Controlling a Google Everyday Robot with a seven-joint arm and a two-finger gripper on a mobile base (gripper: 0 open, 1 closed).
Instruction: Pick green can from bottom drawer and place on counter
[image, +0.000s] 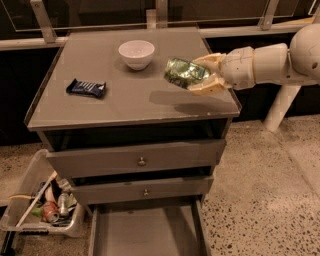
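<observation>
The green can (183, 73), shiny and dented, lies on its side in my gripper (199, 74), held a little above the right part of the counter (125, 102). The gripper comes in from the right on a cream arm, and its fingers (207, 88) are shut on the can from above and below. The bottom drawer (145, 232) is pulled out below the cabinet, and the part of its grey floor that shows is bare.
A white bowl (136, 53) stands at the back middle of the counter. A dark snack bar (86, 88) lies at its left. Two shut drawer fronts with knobs (142, 161) are above the bottom drawer. A bin of rubbish (45, 206) sits on the floor at left.
</observation>
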